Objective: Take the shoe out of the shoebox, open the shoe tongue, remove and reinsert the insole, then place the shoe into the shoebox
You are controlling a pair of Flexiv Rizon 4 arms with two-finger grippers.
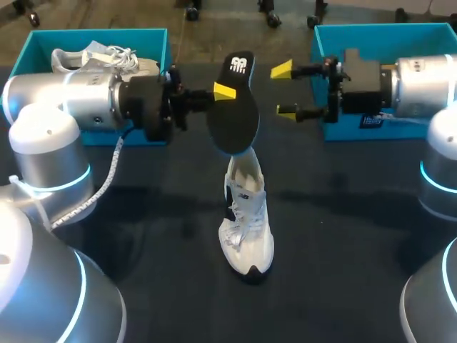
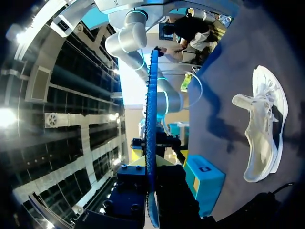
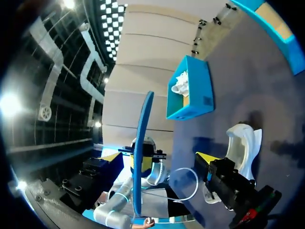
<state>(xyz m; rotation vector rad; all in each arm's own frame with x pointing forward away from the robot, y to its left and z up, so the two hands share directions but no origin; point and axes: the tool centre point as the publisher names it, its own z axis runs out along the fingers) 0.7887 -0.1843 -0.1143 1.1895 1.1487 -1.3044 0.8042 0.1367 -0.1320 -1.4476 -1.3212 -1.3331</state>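
You had the shoe (image 1: 246,221) out of its box and standing upright on the table (image 1: 343,250), toe toward you, tongue pulled open. The insole (image 1: 234,107) was out too: your left gripper (image 1: 224,91) was clamped on its edge, holding it in the air well above the shoe's opening. Your right gripper (image 1: 284,90) hung near the insole with its fingers spread, grasping nothing. The left box (image 1: 153,39) held a second shoe (image 1: 100,61); the right box (image 1: 371,32) showed nothing inside. By my reckoning you were past halfway: reinserting the insole and boxing the shoe were left.
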